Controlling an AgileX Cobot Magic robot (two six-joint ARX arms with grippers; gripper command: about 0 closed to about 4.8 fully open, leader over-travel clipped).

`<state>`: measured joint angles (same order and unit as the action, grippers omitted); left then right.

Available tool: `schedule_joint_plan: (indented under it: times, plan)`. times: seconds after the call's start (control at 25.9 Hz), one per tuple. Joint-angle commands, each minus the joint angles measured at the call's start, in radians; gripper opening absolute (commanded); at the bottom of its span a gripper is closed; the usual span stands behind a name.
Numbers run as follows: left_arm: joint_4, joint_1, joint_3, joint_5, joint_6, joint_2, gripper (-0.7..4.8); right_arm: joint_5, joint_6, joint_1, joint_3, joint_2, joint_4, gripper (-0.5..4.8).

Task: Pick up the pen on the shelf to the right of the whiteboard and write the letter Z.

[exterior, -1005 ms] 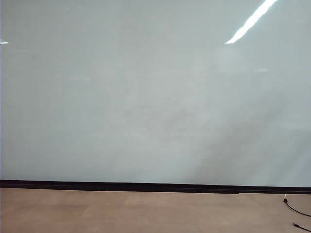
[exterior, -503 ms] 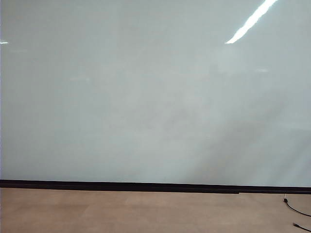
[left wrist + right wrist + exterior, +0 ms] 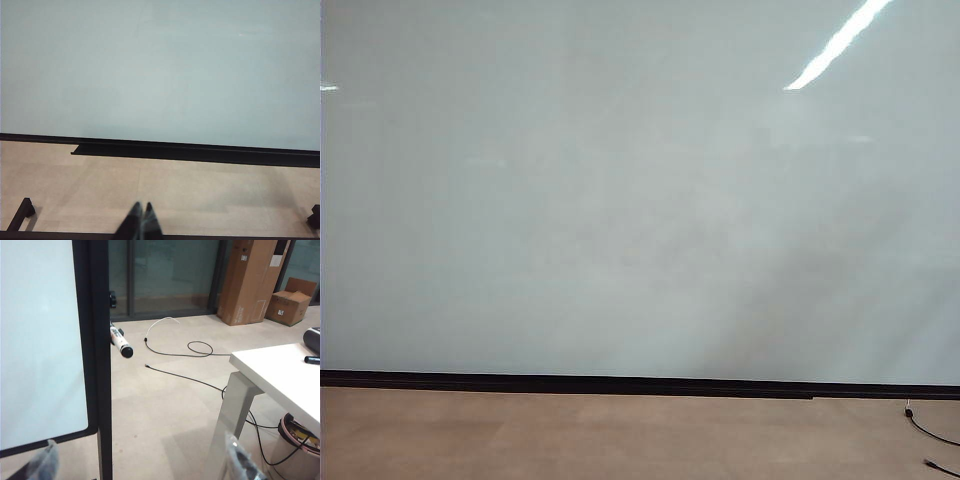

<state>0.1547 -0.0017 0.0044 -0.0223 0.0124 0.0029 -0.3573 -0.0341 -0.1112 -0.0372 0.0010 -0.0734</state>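
Before us the whiteboard fills nearly everything, glossy and bare of writing, its black strip meeting the tan floor. We see the pen jutting from the board's black right edge (dark tip outward). The right gripper hangs well short of it, jaws wide and empty; the left gripper sits low before the board, jaws pressed together.
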Motion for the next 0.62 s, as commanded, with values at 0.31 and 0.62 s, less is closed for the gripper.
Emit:
schedule_joint_plan:
  times: [0.31,0.62]
  plan:
    - [-0.005,0.0,0.002,0.0,-0.005,0.0,-0.05,0.067,-0.004,-0.072,-0.102,0.268,0.185,4.32]
    - [-0.006,0.0,0.002,0.0,-0.005,0.0,-0.04,0.224,-0.027,-0.163,-0.118,0.557,0.424,4.33]
